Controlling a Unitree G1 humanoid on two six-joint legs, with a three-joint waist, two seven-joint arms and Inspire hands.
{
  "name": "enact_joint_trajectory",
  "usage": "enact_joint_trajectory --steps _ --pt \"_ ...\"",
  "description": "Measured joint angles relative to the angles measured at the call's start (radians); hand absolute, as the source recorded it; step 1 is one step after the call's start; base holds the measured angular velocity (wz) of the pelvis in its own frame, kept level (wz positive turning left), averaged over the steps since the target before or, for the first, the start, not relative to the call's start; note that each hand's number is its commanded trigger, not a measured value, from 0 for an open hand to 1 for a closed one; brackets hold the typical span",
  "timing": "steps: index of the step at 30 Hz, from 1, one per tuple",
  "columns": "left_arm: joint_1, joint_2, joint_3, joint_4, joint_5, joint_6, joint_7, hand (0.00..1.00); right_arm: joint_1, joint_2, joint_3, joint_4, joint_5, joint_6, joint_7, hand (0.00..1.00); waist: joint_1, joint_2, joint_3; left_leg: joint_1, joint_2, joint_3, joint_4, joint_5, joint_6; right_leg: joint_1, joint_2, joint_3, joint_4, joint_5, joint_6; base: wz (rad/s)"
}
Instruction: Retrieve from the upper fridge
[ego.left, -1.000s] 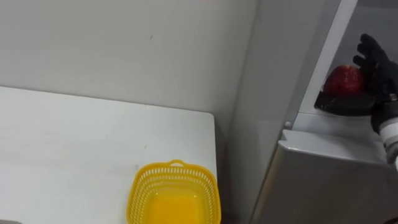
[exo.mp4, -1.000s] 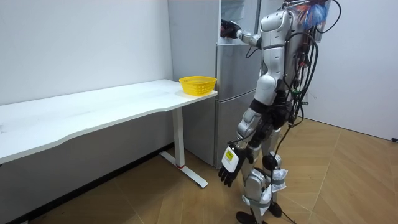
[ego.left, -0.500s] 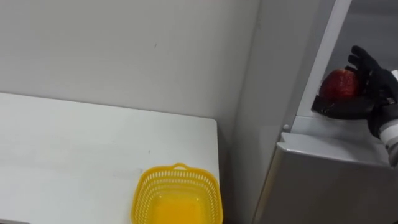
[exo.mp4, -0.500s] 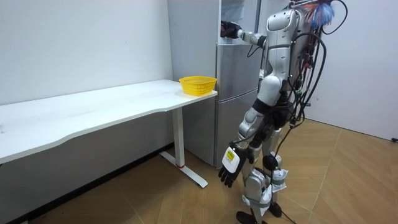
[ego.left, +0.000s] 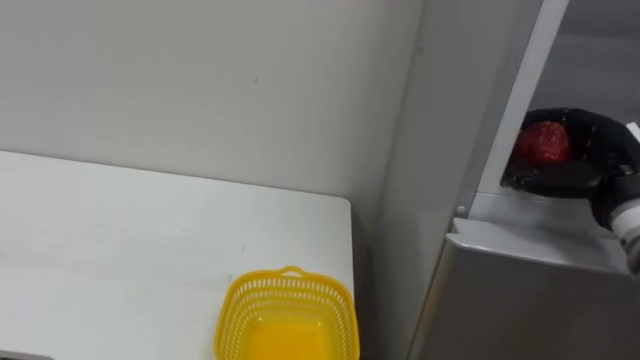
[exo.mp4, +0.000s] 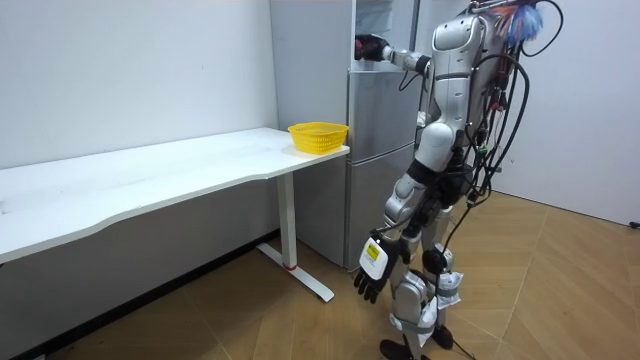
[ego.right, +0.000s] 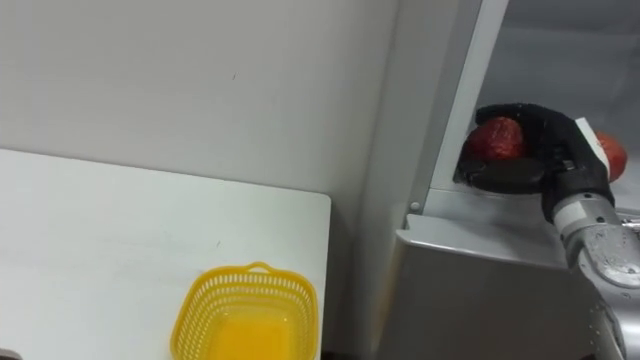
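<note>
Right hand (ego.right: 548, 132) is inside the upper fridge compartment (ego.right: 560, 60). I read its fingers curled over the red fruit (ego.right: 495, 138), thumb beneath. Left hand (exo.mp4: 368, 285) hangs relaxed.

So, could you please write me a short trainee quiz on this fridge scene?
1. True or false: the right hand has its fingers curled round the red fruit.
2. Where does the basket stand? A on a shelf; B on the table; C on a chair.
3. Fill in: the left hand hangs low and holds ____.
Key: 1 true; 2 B; 3 nothing.
</note>
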Motion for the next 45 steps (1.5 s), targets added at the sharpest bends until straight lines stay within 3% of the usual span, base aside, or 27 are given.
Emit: enact_joint_trajectory --steps 16,23,31,34,36,40,45 --pt "-0.003 0.001 0.0 -0.001 -0.003 -0.001 0.001 0.0 0.0 -0.002 0.008 -0.033 0.014 0.0 0.007 1.0 -0.005 -0.006 -0.0005 -0.007 0.0 0.0 0.002 0.0 0.0 -0.006 0.0 0.005 0.001 0.0 0.0 0.0" --pt "-0.004 0.002 -0.008 -0.001 -0.018 -0.004 0.027 0.0 0.022 0.0 0.034 -0.152 -0.022 0.033 -0.066 1.0 -0.023 0.003 0.0014 -0.009 0.001 0.003 0.003 0.0 0.0 -0.015 0.0 0.01 0.002 0.001 -0.002 0.0" --pt "-0.006 0.001 -0.008 -0.001 -0.017 -0.01 0.044 0.0 0.149 0.008 0.033 -0.407 -0.063 0.062 -0.114 1.0 -0.038 0.019 -0.0007 -0.014 0.003 0.029 -0.003 0.0 0.0 -0.031 0.0 0.016 0.002 0.001 -0.002 -0.08" --pt "-0.004 -0.002 -0.007 -0.001 -0.022 -0.013 0.064 0.0 0.2 0.048 0.032 -0.517 -0.115 0.063 -0.143 1.0 -0.039 0.033 -0.0073 -0.014 0.005 0.046 -0.01 0.0 0.0 -0.04 0.002 0.037 0.002 0.001 -0.002 -0.15" --pt "-0.008 -0.001 -0.006 0.0 -0.022 -0.024 0.072 0.0 0.237 0.049 0.034 -0.59 -0.132 0.063 -0.136 1.0 -0.037 0.04 -0.0089 -0.006 0.005 0.049 -0.016 0.0 0.0 -0.04 0.002 0.039 0.002 0.001 -0.002 -0.05" --pt "-0.005 -0.002 -0.006 0.007 -0.021 -0.054 0.091 0.0 0.314 0.066 0.034 -0.717 -0.149 0.058 -0.153 1.0 -0.042 0.04 -0.0054 -0.002 0.005 0.052 -0.017 0.0 0.0 -0.031 0.002 0.035 0.0 0.001 -0.002 -0.01" --pt "0.012 -0.002 -0.009 0.008 -0.022 -0.062 0.092 0.0 0.423 0.088 0.033 -0.852 -0.165 0.056 -0.155 1.0 -0.055 0.045 0.0011 -0.001 0.005 0.052 -0.024 -0.002 0.002 -0.03 0.002 0.048 0.001 0.001 -0.002 0.0"
